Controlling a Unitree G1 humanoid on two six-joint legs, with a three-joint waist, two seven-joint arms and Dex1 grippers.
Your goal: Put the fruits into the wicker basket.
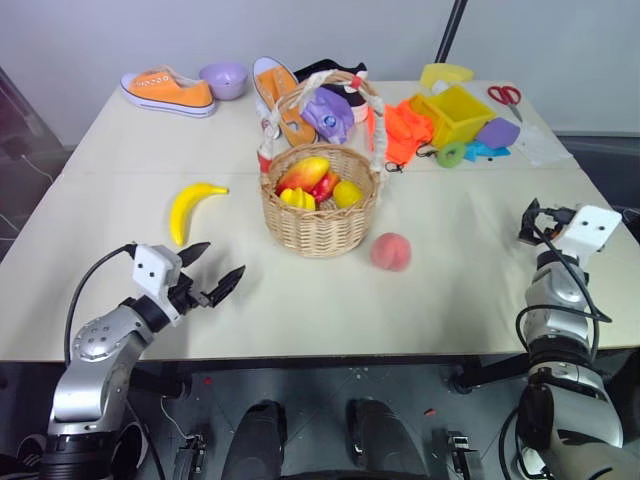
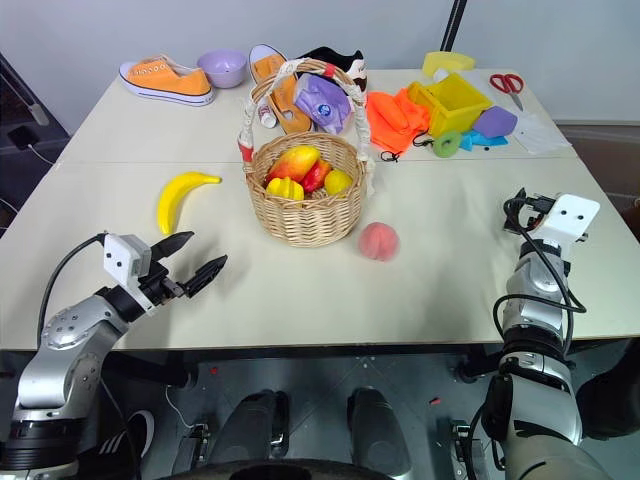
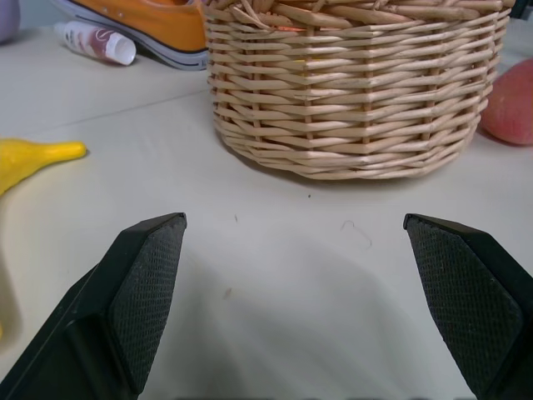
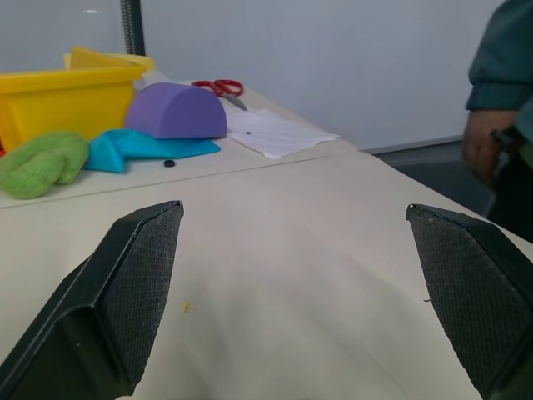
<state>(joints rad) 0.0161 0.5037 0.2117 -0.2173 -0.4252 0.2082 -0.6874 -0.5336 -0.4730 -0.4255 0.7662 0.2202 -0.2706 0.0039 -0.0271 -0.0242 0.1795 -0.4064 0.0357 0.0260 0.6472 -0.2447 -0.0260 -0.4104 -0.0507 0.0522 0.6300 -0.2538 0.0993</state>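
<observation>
The wicker basket (image 1: 320,215) stands mid-table with a red-yellow mango (image 1: 303,173) and small yellow pieces (image 1: 347,193) inside. A yellow banana (image 1: 192,207) lies on the table to its left. A pink-red peach (image 1: 390,251) rests just right of its base. My left gripper (image 1: 218,262) hovers open near the table's front left, pointing at the basket (image 3: 350,92), with nothing between its fingers (image 3: 146,283). My right gripper (image 4: 291,212) is open and empty over the table's right side, well away from the fruits.
At the back lie orange sneakers (image 1: 168,91), a purple bowl (image 1: 224,78), a yellow box (image 1: 458,112), a green ring toy (image 1: 451,154), orange cloth (image 1: 405,130), scissors (image 1: 506,96) and a purple block (image 4: 176,110). A person (image 4: 500,92) stands beyond the table's right edge.
</observation>
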